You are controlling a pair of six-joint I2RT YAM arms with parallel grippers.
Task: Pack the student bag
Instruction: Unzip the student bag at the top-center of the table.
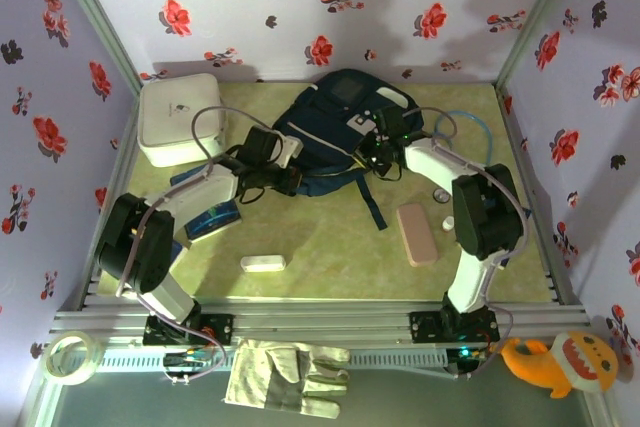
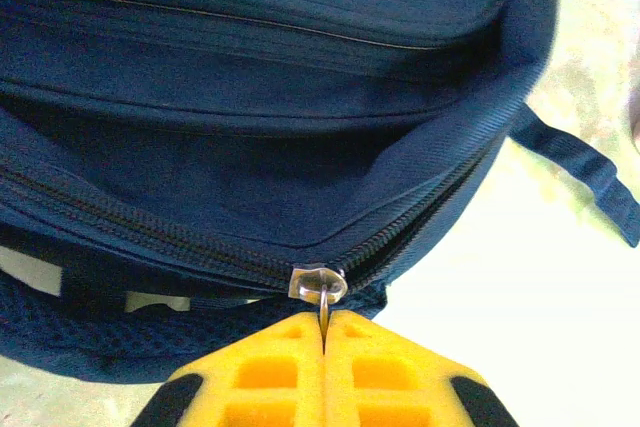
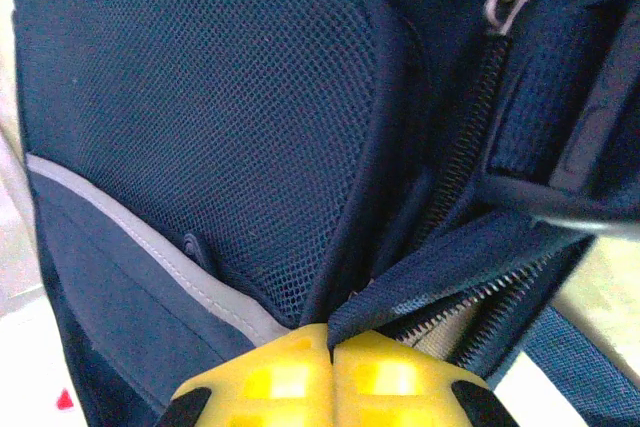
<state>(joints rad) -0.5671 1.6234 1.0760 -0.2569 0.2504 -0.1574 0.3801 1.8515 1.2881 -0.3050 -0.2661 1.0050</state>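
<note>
The student bag (image 1: 335, 112), a dark navy backpack with white trims, lies at the back middle of the table. My left gripper (image 1: 291, 181) sits at its near left edge, shut on the metal zipper pull (image 2: 322, 287) of the main compartment, whose zip stands partly open onto a dark empty inside (image 2: 230, 172). My right gripper (image 1: 380, 155) is at the bag's right side, shut on a fold of the bag's navy fabric (image 3: 440, 292) beside the mesh side pocket (image 3: 200, 117). Yellow fingers (image 3: 290, 377) press together in both wrist views.
A white rounded box (image 1: 180, 119) stands at the back left. A blue-green item (image 1: 212, 217) lies under the left arm, a small white case (image 1: 263, 263) near the front, a pink case (image 1: 416, 233) at the right. A work glove (image 1: 285, 375) lies off the front edge.
</note>
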